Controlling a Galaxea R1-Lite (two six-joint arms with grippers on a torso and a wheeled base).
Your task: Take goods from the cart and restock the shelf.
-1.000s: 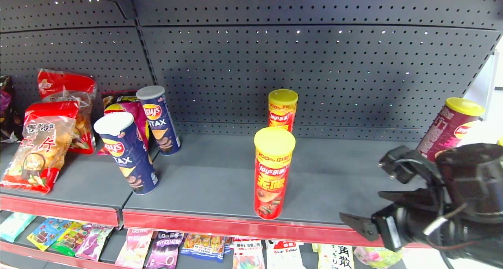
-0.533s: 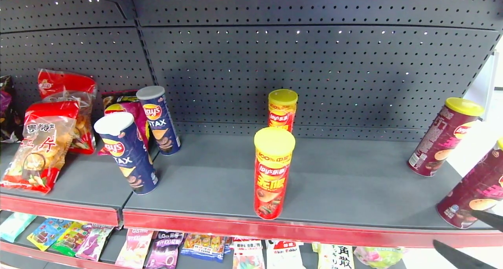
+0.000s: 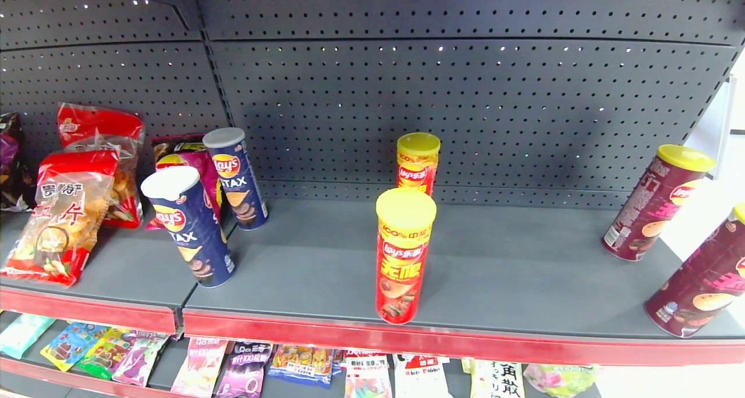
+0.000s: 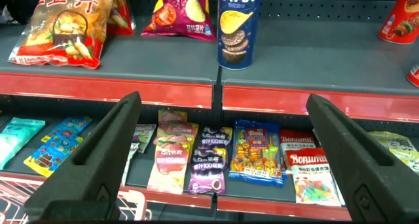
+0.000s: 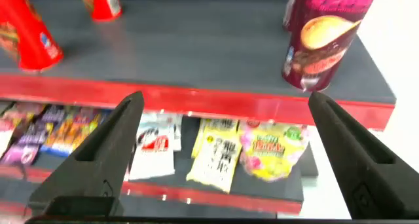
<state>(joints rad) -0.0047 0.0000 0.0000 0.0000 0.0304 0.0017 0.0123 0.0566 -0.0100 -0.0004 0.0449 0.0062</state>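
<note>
Where goods stand: dark grey metal shelf (image 3: 500, 270) with a red front lip.
Right gripper (image 5: 225, 96): jaws spread wide, empty, out in front of that lip.
Left gripper (image 4: 222, 98): likewise wide apart, holding nothing.
Maroon cardboard crisp tube (image 3: 695, 279) with yellow lid: upright at the shelf's front right corner; probably light, stiff, smooth-sided, tippy. Best clasped mid-body and squeezed gently.

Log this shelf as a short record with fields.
shelf: grey, red front edge
blue cans: two, standing, left
red cans: two, standing, middle, one behind the other
maroon cans: two, standing, right end
bags: far left
left hand: open, empty
right hand: open, empty
</note>
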